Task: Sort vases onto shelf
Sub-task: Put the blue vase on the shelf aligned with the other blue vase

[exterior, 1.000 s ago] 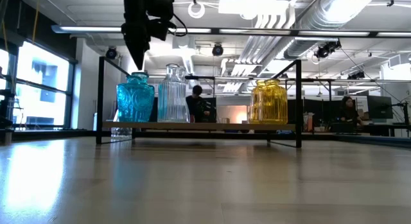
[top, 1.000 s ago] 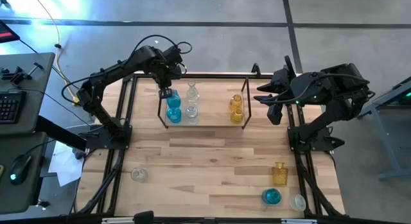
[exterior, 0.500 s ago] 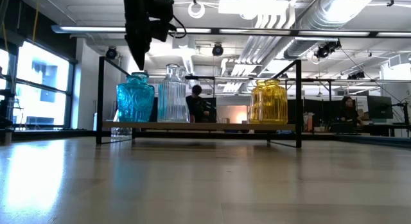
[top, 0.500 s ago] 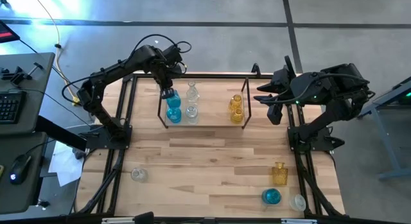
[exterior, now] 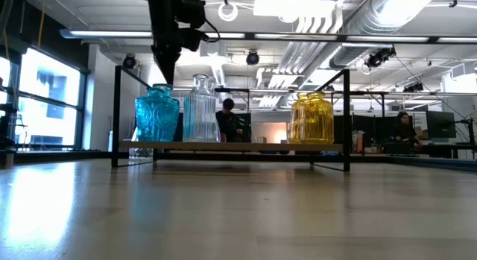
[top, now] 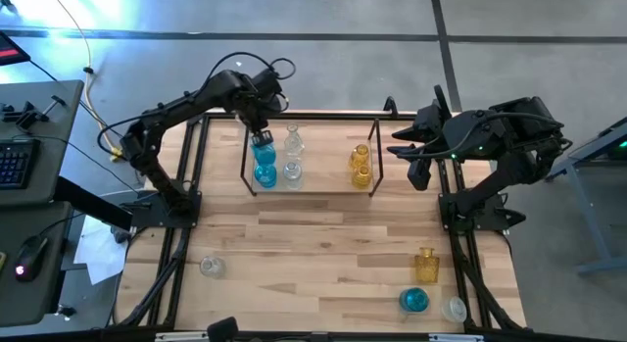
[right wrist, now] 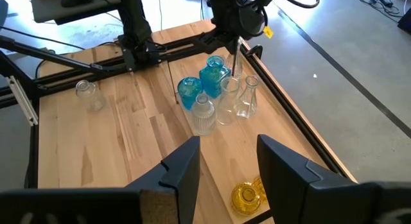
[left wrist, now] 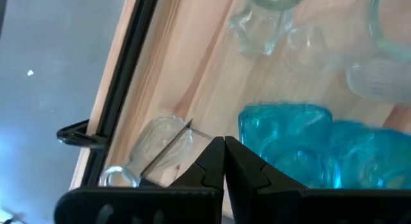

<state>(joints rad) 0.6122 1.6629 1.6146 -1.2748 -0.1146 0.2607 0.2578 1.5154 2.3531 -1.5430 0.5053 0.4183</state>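
Note:
The shelf (top: pixel 323 182) stands at the table's far side. It holds two blue vases (top: pixel 265 166) at its left end, clear vases (top: pixel 292 156) beside them and two amber vases (top: pixel 361 166) at its right end. My left gripper (top: pixel 261 139) is shut and points down. In the low view its tip (exterior: pixel 164 77) stands right over the mouth of the blue vase (exterior: pixel 157 109). My right gripper (right wrist: pixel 228 172) is open and holds nothing, high beyond the shelf's right end (top: pixel 409 158). My left gripper's shut fingertips (left wrist: pixel 224 150) come from above, pointing down, to the top of the far blue vase (left wrist: pixel 282 131), which stands upright on the shelf floor. I cannot tell whether they touch it.
Loose vases stand on the near half of the table: a clear one (top: pixel 211 267) at the left, and an amber one (top: pixel 425 266), a round blue one (top: pixel 414 300) and a clear one (top: pixel 454 309) at the right. A black frame (top: pixel 181 215) edges the table.
My left gripper has edged a little toward the table's right over the blue vases and has rolled slightly, staying shut. The vases have kept their places.

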